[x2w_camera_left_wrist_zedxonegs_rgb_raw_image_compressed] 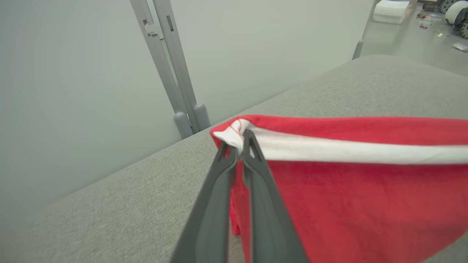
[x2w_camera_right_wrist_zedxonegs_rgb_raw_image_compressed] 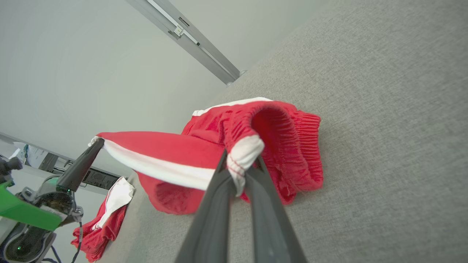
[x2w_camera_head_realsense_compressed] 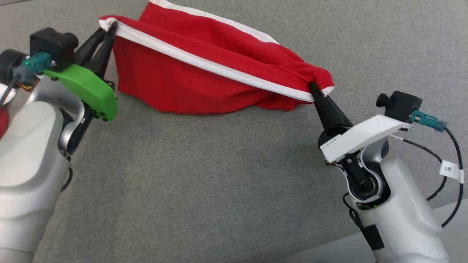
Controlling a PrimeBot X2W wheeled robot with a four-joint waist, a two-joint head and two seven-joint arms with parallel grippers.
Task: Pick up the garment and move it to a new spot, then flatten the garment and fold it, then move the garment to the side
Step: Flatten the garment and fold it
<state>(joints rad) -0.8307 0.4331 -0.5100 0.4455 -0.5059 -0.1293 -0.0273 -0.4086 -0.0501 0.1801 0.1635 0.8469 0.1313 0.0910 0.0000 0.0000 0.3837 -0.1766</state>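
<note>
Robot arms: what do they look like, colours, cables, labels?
Both forearms are pale silver-grey. The left end effector has long dark fingers under a green cover; the right end effector has a white cover. Each wrist carries a black camera with a teal plug. A black cable on the right bears a white tag.

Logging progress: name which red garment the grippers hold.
The stretched garment, pinched by left gripper and right gripper; the crumpled garment lies untouched.
</note>
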